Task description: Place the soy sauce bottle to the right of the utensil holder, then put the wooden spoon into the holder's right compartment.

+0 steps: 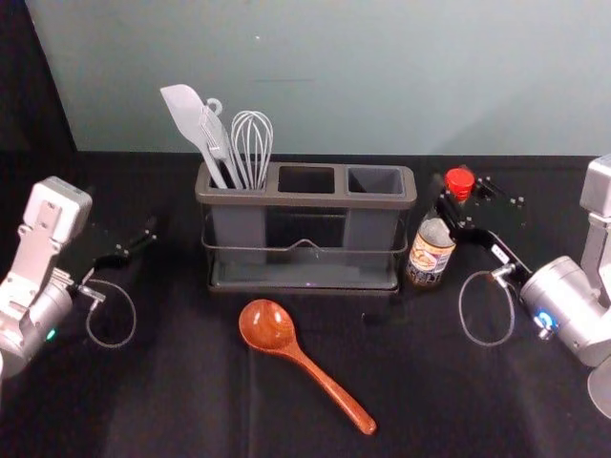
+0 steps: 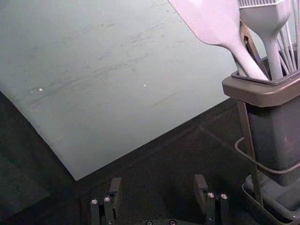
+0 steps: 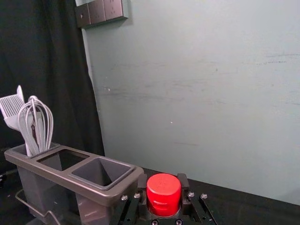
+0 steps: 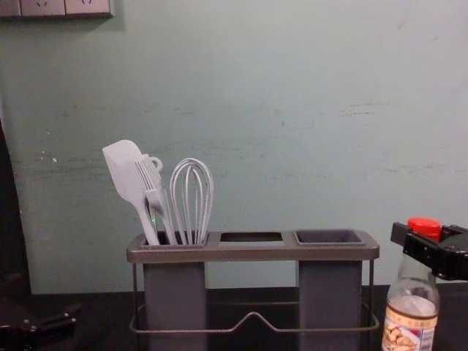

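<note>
As right pincer [image 1: 460,198] grips bottle [image 1: 429,256], left pincer [image 1: 139,233] flanks holder [image 1: 305,200].

Setting: most likely a robotics lab or test area; exact type not confirmed. Evidence: from where I stand, a silver-and-white robot arm [image 1: 31,253] at left and a matching silver-and-white robot arm [image 1: 565,298] at right flank a table covered in plain black cloth [image 1: 172,401]. Behind it, a flat, pale grey-green wall [image 1: 363,105], marked with thin dark scuffs. Black fabric curtain [image 3: 47,61] hangs beside the wall. Row of square, slotted wall plates [image 4: 44,7] mounted high at left.
</note>
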Action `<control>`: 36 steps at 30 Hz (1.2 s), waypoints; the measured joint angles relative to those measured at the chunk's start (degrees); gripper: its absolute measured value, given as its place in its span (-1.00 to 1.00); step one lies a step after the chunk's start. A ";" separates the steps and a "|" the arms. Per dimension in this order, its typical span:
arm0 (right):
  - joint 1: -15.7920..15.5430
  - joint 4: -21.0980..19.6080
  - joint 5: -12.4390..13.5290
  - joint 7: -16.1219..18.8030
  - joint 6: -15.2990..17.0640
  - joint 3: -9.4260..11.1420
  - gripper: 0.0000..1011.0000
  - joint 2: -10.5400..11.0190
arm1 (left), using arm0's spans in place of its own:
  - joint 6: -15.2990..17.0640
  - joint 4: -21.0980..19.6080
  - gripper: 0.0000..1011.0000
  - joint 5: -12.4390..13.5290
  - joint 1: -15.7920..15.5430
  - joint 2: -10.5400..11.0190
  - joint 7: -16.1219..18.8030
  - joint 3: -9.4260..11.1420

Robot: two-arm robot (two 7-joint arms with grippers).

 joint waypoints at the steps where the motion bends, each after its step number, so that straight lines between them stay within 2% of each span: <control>1: 0.04 0.19 0.01 0.00 -0.02 -0.09 -0.21 -0.04 | 0.00 0.00 0.98 0.00 0.00 0.00 0.00 0.00; 8: -0.07 0.60 0.09 -0.01 -0.17 -0.27 0.22 0.01 | 0.00 0.00 0.98 0.00 0.00 0.00 0.00 0.00; 13: -1.02 -1.58 -0.03 -0.45 -0.56 0.46 0.56 0.55 | 0.00 0.00 0.98 0.00 0.00 0.00 0.00 0.00; 22: -3.29 -6.48 -0.91 -1.41 -1.17 1.59 0.98 1.49 | 0.00 0.00 0.98 0.00 0.00 0.00 0.00 0.00; 28: -5.54 -9.86 -1.86 -2.04 -1.27 1.79 0.98 1.67 | 0.00 0.00 0.98 0.00 0.00 0.00 0.00 0.00; 36: -8.13 -12.84 -3.61 -2.36 -1.63 0.60 0.98 1.25 | 0.00 0.00 0.98 0.00 0.00 0.00 0.00 0.00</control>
